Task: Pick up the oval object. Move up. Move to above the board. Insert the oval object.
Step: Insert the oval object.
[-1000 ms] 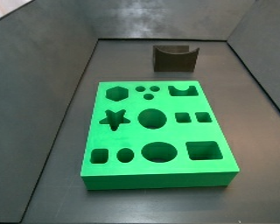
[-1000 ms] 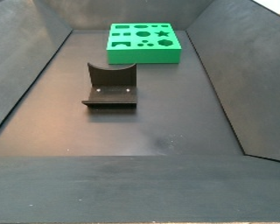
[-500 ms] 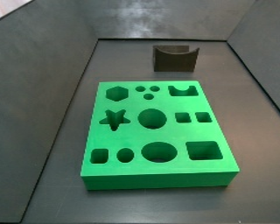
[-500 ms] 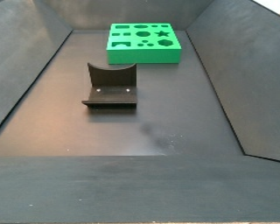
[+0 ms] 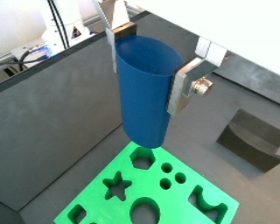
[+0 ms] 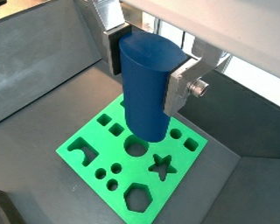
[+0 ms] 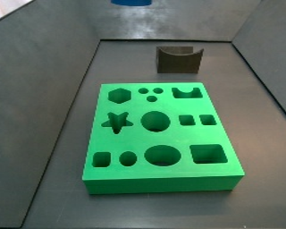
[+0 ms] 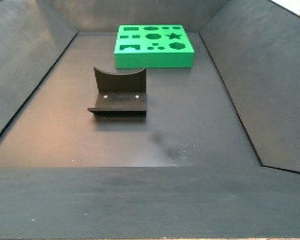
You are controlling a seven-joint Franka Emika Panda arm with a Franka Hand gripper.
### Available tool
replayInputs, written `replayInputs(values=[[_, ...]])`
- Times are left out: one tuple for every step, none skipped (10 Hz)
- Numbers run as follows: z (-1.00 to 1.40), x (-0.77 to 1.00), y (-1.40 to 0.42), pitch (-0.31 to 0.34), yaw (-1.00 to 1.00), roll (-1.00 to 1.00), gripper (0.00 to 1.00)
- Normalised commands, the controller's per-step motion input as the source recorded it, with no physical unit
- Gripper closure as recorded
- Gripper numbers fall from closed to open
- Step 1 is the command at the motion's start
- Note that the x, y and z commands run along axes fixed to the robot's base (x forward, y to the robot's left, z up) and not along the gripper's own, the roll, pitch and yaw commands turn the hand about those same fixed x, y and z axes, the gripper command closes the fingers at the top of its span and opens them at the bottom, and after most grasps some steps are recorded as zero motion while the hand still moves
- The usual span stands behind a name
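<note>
My gripper (image 5: 149, 74) is shut on the oval object (image 5: 143, 96), a smooth blue peg held upright between the silver fingers. It hangs well above the green board (image 5: 90, 206). In a wrist view, the gripper (image 6: 149, 70) holds the peg (image 6: 145, 101) over the board's (image 6: 111, 143) middle holes. In a side view only the peg's blue lower end (image 7: 133, 3) shows, at the top edge, above the far end of the bin; the gripper is out of frame there. The board (image 7: 164, 183) lies flat on the floor with its oval hole (image 7: 164, 155) near the front. It also shows far off in a side view (image 8: 153, 62).
The dark fixture (image 7: 178, 59) stands on the floor beyond the board, and shows in a side view (image 8: 117, 94) and a wrist view (image 5: 254, 140). Sloped grey walls enclose the dark floor on all sides.
The peg's blue lower end has appeared at the top edge of a side view, where nothing showed before. The board and the fixture have not moved.
</note>
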Motion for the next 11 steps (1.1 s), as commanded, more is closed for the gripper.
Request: replayInputs(values=[[-0.11, 0.01, -0.03, 0.000, 0.00, 0.00, 1.00], [-0.17, 0.18, -0.23, 0.000, 0.04, 0.01, 1.00], [-0.13, 0.29, -0.31, 0.003, 0.15, 0.04, 1.00], [-0.14, 0.34, -0.32, 0.019, 0.11, 0.03, 1.00], [-0.17, 0.39, -0.32, 0.026, 0.09, 0.02, 1.00], [-0.19, 0.33, -0.30, 0.023, 0.00, 0.01, 1.00], [-0.20, 0.27, -0.30, 0.009, 0.02, 0.03, 1.00], [-0.24, 0.18, -0.31, 0.000, 0.03, 0.06, 1.00], [-0.30, 0.09, -0.38, 0.000, 0.05, 0.15, 1.00], [-0.33, 0.00, -0.45, 0.000, 0.13, 0.30, 1.00], [-0.31, 0.00, -0.43, 0.000, 0.19, 0.35, 1.00]])
